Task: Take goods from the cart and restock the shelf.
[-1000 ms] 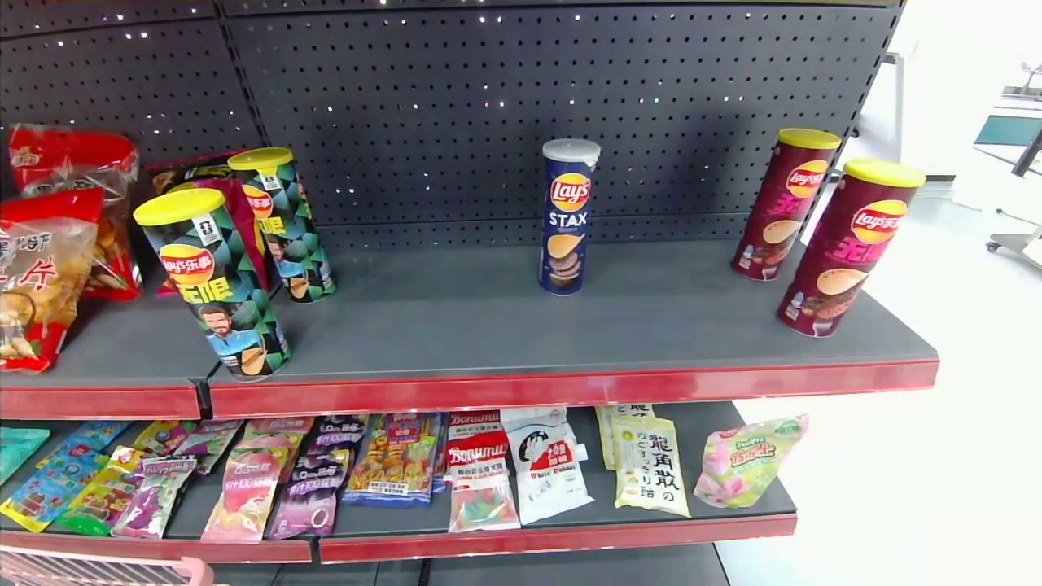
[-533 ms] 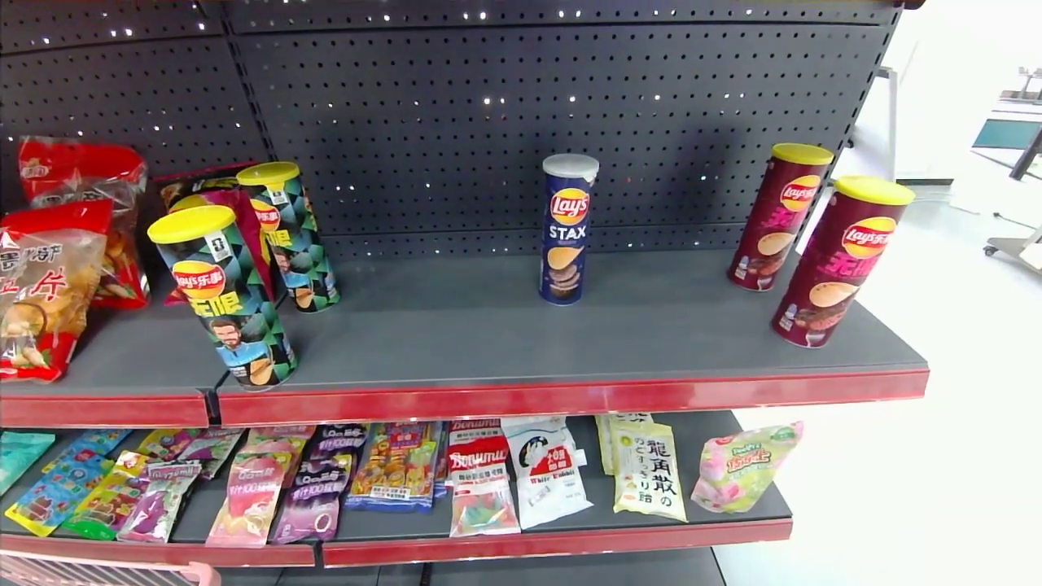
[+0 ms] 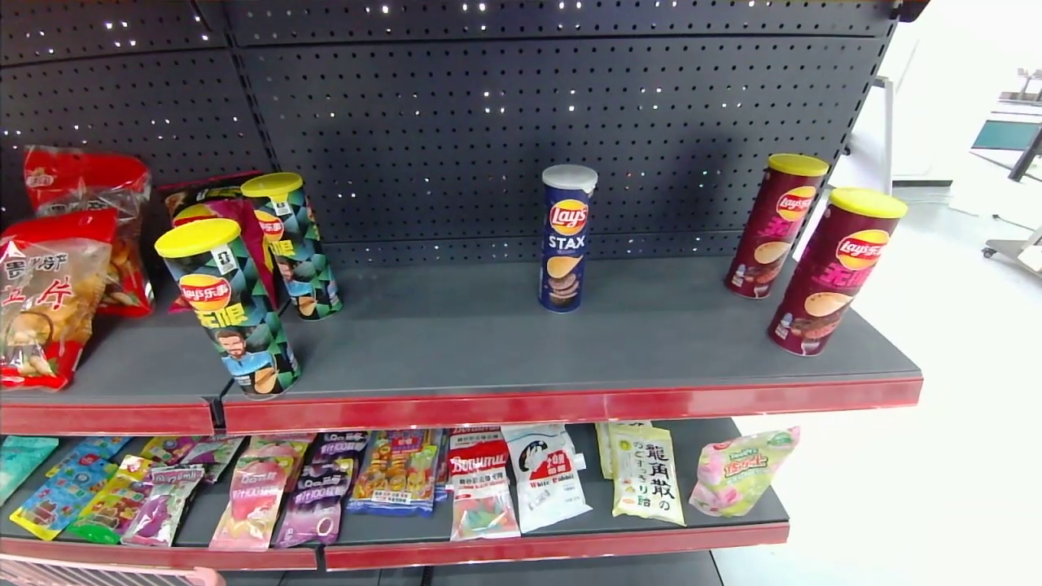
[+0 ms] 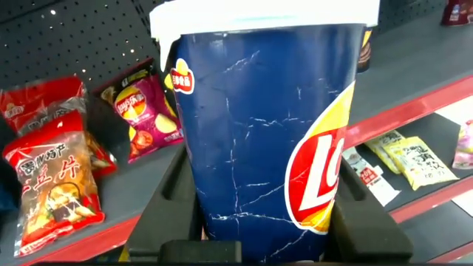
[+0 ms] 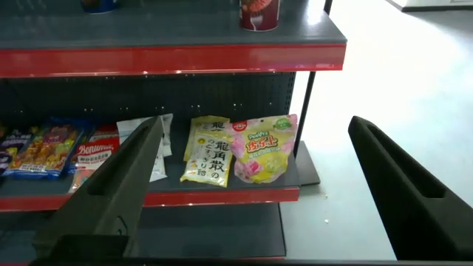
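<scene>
Shelf [image 3: 488,342] behind, blue can [image 4: 259,148] clamped between left fingers [image 4: 166,210], right fingers [image 5: 118,192] spread apart

Head camera: faces shelf [image 3: 456,342] front-on, angled down. Left wrist: tight behind blue can [image 4: 259,133], toward shelf. Right wrist: low, shares green packet [image 5: 262,148] with head view.

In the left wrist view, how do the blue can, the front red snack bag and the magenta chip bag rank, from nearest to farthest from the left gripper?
1. blue can: held in the left gripper itself.
2. front red snack bag: on the left part of the shelf, near its front edge.
3. magenta chip bag: farther back, by the pegboard.
</scene>
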Controlling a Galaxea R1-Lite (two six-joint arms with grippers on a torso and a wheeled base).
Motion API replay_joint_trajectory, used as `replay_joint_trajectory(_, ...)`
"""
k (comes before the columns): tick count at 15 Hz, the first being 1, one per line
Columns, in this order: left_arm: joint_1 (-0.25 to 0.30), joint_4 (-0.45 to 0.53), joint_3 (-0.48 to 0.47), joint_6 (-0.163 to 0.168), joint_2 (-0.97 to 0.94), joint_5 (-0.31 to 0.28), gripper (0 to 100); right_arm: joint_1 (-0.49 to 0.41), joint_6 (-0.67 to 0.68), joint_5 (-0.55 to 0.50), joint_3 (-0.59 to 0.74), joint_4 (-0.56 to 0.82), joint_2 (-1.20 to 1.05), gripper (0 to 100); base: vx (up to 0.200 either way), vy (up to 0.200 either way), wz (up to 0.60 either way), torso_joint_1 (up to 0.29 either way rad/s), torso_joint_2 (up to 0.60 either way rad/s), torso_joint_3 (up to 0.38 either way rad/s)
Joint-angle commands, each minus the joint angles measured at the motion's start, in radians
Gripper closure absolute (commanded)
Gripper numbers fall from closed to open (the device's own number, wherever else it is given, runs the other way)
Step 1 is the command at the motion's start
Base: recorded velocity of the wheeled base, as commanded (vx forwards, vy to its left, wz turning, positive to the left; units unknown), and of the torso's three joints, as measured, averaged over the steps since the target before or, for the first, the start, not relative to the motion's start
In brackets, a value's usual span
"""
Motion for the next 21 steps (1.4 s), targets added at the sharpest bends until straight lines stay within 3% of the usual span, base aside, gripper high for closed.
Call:
replay_joint_trajectory(1,0.000,0.000,0.001,0.001,0.004,0.001,100,0.001,0.000,0.000,0.000,0.000,0.000,0,0.200,0.000,0.00,0.007,0.00,0.002)
replay_joint_trajectory(4,0.000,0.000,0.001,0.006,0.001,0.001,100,0.001,0.000,0.000,0.000,0.000,0.000,0,0.200,0.000,0.00,0.002,-0.01,0.004)
replay_joint_trajectory(13,-0.001,0.017,0.004,0.006,-0.088,-0.005,100,0.001,-0.008,0.005,-0.002,0.000,0.000,0,0.000,0.000,0.00,0.000,0.00,0.000)
replay_joint_trajectory(15,-0.001,0.057,-0.007,-0.008,-0.105,-0.007,100,0.010,-0.029,0.078,-0.083,-0.006,0.028,0,0.000,0.000,0.00,0.000,0.00,0.000)
replay_joint_trajectory(16,-0.003,0.110,-0.014,-0.063,-0.117,-0.012,100,0.018,0.003,0.134,-0.350,-0.002,0.312,0,0.000,0.000,0.00,0.000,0.00,0.000)
replay_joint_trajectory(17,-0.003,0.120,-0.007,-0.112,-0.115,-0.012,100,0.031,-0.013,0.166,-0.459,0.001,0.413,0,0.000,0.000,0.00,0.000,0.00,0.000)
replay_joint_trajectory(19,-0.003,0.106,-0.003,-0.187,-0.059,-0.027,100,0.070,-0.201,0.292,-0.479,0.003,0.510,0,0.000,0.000,0.00,0.000,0.00,0.000)
replay_joint_trajectory(20,-0.003,0.089,-0.002,-0.213,-0.040,-0.044,100,0.088,-0.224,0.321,-0.491,-0.003,0.573,0,0.000,0.000,0.00,0.000,0.00,0.000)
replay_joint_trajectory(21,-0.003,0.081,0.004,-0.216,-0.022,-0.062,100,0.114,-0.230,0.335,-0.515,-0.011,0.637,0,0.000,0.000,0.00,0.000,0.00,0.000)
